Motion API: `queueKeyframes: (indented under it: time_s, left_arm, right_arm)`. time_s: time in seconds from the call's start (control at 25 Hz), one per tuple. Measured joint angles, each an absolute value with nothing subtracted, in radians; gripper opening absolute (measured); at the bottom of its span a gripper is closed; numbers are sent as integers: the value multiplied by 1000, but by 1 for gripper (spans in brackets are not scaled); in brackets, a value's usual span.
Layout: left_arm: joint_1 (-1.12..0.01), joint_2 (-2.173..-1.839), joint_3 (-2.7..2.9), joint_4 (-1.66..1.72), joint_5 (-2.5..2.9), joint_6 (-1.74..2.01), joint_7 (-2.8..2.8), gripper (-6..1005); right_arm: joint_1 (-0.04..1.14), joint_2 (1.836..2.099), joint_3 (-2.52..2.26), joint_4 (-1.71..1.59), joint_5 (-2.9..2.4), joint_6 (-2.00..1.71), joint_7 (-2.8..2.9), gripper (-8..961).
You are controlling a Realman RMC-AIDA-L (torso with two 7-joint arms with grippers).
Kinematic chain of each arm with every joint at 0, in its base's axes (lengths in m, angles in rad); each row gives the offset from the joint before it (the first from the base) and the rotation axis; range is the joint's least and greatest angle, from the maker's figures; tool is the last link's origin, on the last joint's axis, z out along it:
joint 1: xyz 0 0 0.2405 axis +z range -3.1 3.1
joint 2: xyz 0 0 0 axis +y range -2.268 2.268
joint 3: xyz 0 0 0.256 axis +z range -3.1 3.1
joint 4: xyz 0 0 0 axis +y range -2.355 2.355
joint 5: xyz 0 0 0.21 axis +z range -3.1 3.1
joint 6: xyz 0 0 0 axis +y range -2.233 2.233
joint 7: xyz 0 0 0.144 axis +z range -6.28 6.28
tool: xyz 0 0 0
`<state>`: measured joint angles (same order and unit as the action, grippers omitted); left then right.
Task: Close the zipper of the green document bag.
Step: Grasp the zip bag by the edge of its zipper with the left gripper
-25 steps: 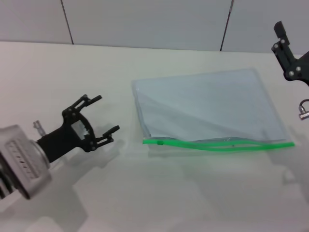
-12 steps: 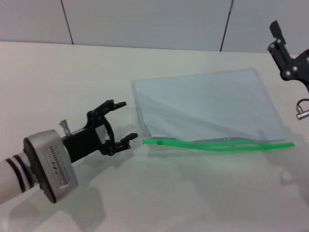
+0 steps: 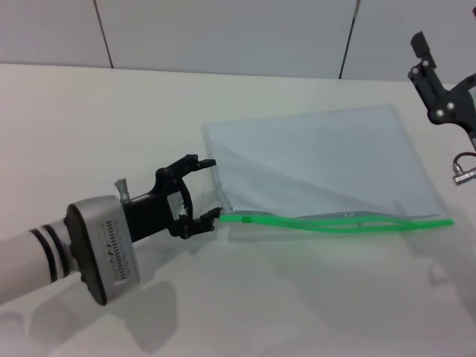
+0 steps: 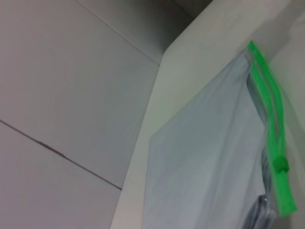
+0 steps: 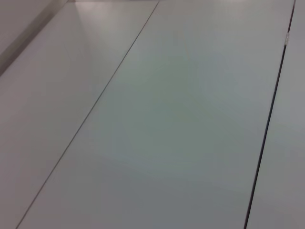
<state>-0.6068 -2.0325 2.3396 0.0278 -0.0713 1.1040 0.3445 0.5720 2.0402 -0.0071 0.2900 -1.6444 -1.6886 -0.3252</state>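
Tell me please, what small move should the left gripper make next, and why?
Probably it should ease a little further toward the slider tab and shut on it. The left gripper is open, right at the bag corner, with its lower fingertip just short of the zipper end. The zipper's two green strips look parted, so it seems unclosed. The right gripper hangs far off, at the table's other side.

Document bag (image 3: pixel 320 160) flat on table (image 3: pixel 111 126), right of centre. Zipper (image 3: pixel 335 222) along bag's near long edge; slider tab (image 3: pixel 246 219) at its left end. Left gripper (image 3: pixel 208 187) just left of bag's near-left corner, spread fingers pointing at it, near fingertip (image 3: pixel 214 214) just beside zipper end. Right gripper (image 3: pixel 435 82) raised at far right, beyond bag's far-right corner. Wall panels (image 3: pixel 223 33) behind table
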Motion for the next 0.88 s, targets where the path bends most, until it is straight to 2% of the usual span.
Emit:
queueKeyframes:
  time_s: [0.88]
  left_arm:
    - [-673, -2032, 2377, 64, -13, 1019, 354, 861]
  right_arm:
    - [594, 2042, -22, 306, -1645, -1692, -325, 708]
